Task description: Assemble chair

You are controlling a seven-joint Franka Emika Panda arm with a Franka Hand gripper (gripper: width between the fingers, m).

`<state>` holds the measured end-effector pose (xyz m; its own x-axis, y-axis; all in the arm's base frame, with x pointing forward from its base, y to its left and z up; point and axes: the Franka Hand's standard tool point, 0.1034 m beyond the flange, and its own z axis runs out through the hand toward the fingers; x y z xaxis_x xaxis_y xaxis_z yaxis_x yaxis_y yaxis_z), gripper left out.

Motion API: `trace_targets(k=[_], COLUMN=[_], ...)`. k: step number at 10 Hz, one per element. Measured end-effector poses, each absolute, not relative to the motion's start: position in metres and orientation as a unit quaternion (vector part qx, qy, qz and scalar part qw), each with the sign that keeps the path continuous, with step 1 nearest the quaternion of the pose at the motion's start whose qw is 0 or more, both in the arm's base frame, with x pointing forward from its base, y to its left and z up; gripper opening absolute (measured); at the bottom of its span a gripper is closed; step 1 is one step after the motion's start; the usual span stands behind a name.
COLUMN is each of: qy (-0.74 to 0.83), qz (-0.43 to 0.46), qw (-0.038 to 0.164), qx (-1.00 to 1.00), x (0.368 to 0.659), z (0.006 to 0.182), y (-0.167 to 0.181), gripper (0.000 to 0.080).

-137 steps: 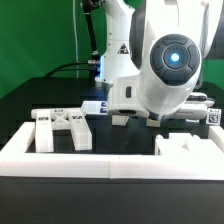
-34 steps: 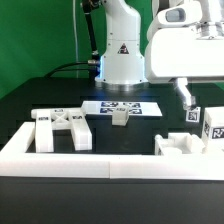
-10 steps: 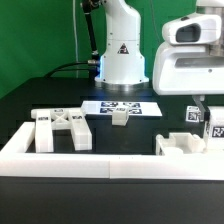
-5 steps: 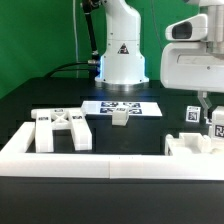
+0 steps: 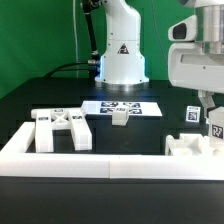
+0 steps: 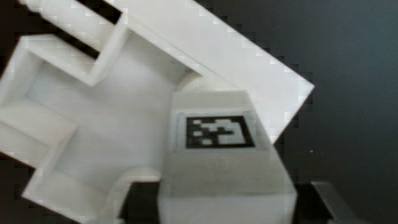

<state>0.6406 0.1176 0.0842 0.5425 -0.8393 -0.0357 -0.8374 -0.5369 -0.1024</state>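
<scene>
Scene: a white robot arm works over a black table, with a low white border wall (image 5: 100, 165) across the lower part of the exterior view.
Chair parts: the tagged block already stands in the notched block; the others are loose.
X-braced panel (image 5: 62, 128): lies flat at the lower left.
Small peg piece (image 5: 120, 117): sits at the centre, just in front of the marker board (image 5: 105, 106).
Notched block (image 5: 190, 148): sits at the lower right, just behind the wall.
Gripper (image 5: 207, 108): is low at the right edge, just above the notched block.
Fingers: closed narrowly on a tagged block (image 6: 217, 135). The wrist view shows it running between them, with a larger white piece beneath.
Likely step: turning the tagged block to screw it into the notched block.
Risk: smooth plastic in a narrow hold may twist. Turned off line, the block could catch a notch edge, jam crooked, or shove the notched block against the wall.
Unclear: how far the tagged block is screwed in.
</scene>
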Motion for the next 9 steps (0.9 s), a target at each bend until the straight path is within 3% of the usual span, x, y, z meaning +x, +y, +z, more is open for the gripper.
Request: trace_targets(k=[1,3,4,5,9], qy=[0.487,0.46,0.444,0.412,0.204], qz=[-0.009,-0.01,-0.01,-0.013,-0.025], qw=[0.054,0.053,0.053,0.052,0.049], qx=[-0.872,-0.886,-0.894,-0.91,-0.977], x=[0.6404,0.6404,0.6404,0.6406,0.6407], z=[0.084,0.0831,0.0833,0.0836,0.0839], y=[0.118,0.1184,0.1186,0.1193,0.1217], gripper=[0.0291,0.0541,0.0541,0.0627,0.0649])
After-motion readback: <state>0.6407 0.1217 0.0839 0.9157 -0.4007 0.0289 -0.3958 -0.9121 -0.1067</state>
